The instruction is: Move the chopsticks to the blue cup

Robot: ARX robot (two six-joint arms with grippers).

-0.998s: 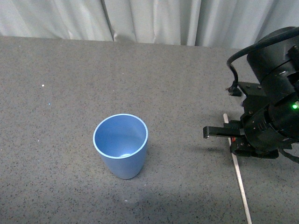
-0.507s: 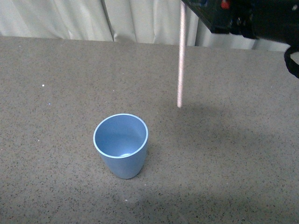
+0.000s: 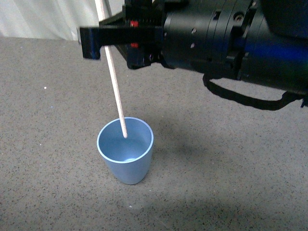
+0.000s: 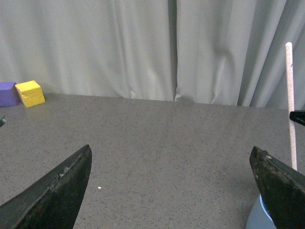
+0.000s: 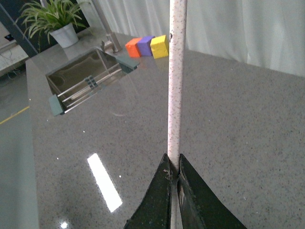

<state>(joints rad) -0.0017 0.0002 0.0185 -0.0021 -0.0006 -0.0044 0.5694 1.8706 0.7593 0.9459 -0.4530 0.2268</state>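
Note:
The blue cup (image 3: 125, 156) stands upright on the grey table in the front view. My right gripper (image 3: 103, 42) is shut on the chopsticks (image 3: 114, 86), a pale thin stick held nearly upright above the cup; its lower tip reaches just inside the cup's rim. The right wrist view shows the gripper (image 5: 175, 164) pinching the stick (image 5: 174, 81) between its shut jaws. In the left wrist view my left gripper (image 4: 171, 167) is open and empty, with the stick (image 4: 290, 105) and a sliver of the cup (image 4: 259, 217) at the far side.
The grey speckled table (image 3: 57, 96) backs onto a white curtain (image 3: 48, 19). Yellow (image 4: 30, 93) and purple (image 4: 7, 93) blocks sit far off by the curtain. The right wrist view shows coloured blocks (image 5: 147, 46), a sink (image 5: 88, 78) and a potted plant (image 5: 52, 21).
My right arm lifted the stick off the table at the right, swung it left across the table and lowered its tip into the cup's mouth.

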